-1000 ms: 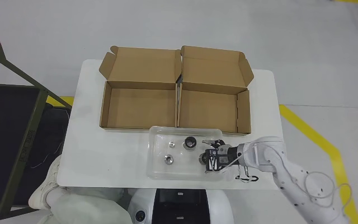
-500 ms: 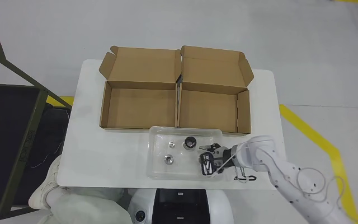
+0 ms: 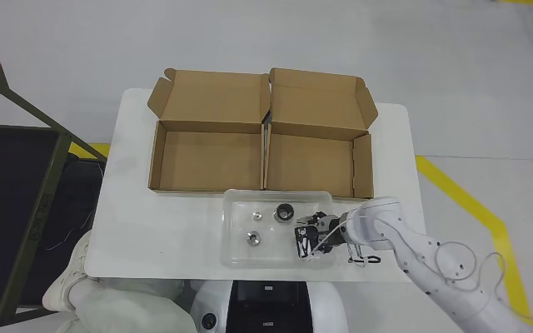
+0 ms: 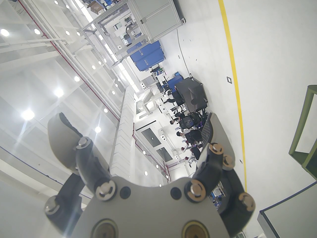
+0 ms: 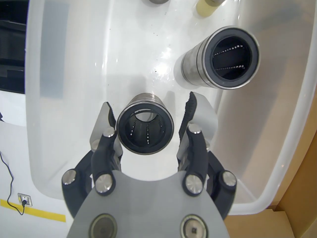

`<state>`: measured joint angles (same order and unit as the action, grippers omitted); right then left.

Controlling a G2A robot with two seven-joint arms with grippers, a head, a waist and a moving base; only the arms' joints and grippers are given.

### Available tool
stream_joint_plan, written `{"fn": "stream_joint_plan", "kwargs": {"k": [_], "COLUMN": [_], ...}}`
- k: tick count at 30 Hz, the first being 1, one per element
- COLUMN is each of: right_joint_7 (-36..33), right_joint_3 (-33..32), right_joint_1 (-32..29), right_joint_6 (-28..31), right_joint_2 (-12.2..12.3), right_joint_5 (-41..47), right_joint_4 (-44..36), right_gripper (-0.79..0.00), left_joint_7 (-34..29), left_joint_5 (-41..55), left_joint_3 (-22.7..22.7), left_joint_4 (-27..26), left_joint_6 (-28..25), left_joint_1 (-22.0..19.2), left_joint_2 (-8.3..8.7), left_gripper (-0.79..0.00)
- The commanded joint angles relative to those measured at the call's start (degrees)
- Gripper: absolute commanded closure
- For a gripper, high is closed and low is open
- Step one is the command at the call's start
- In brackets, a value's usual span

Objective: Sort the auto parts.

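1. Right tool [image 5: 148, 102]: closing. I see its fingers [image 5: 188, 115] spread on either side of a linear bearing [image 5: 145, 130]. One pad is close against the bearing's rim. The other stands clear with a visible gap. The bearing stands upright on the tray floor, its open bore facing the wrist camera.

2. In the top view I read this tool [image 3: 305, 240] at lower centre-right of the frame, inside the right end of the clear plastic tray [image 3: 226, 250].

3. A second linear bearing [image 5: 220, 59] lies just beside the first, apart from it, on the side nearer the boxes [image 3: 286, 211].

4. Two smaller parts sit in the left half of the tray. One is a grey cylinder [image 3: 251, 237]. The other is a silver-capped piece [image 3: 256, 215] with a yellowish body.

5. Two open cardboard boxes stand side by side above the tray, upper centre of the frame: the left box [image 3: 208, 162] and the right box [image 3: 312, 166]. All of this rests on the white tabletop [image 3: 133, 208].

6. Left tool [image 4: 135, 120]: released and holding nothing, with its fingers wide apart and the workshop hall behind them.
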<state>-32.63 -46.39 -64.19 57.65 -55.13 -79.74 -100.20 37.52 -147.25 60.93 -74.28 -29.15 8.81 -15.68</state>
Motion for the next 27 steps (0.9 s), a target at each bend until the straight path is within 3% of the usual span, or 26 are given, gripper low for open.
{"fn": "stream_joint_plan", "kwargs": {"k": [1,2,3,27], "right_joint_7": [-0.4,-0.6,-0.6,1.3], "right_joint_3": [0.2,0.3,0.4,-6.1], "right_joint_1": [0.2,0.3,0.4,-2.9], "right_joint_6": [-0.1,-0.1,-0.2,-3.5], "right_joint_2": [-0.1,-0.1,-0.1,1.5], "right_joint_5": [-0.2,-0.3,-0.2,-1.1], "right_joint_4": [-0.1,-0.3,-0.4,-9.4], "right_gripper": [-0.265,-0.160,0.000,0.000], "left_joint_7": [0.0,0.0,0.0,0.0], "left_joint_5": [0.0,0.0,0.0,0.0], "left_joint_3": [0.0,0.0,0.0,0.0], "left_joint_4": [0.0,0.0,0.0,0.0], "left_joint_6": [0.0,0.0,0.0,0.0], "left_joint_1": [0.0,0.0,0.0,0.0], "left_joint_2": [0.00,0.00,0.00,0.00], "left_gripper": [-0.785,-0.785,-0.785,-0.785]}}
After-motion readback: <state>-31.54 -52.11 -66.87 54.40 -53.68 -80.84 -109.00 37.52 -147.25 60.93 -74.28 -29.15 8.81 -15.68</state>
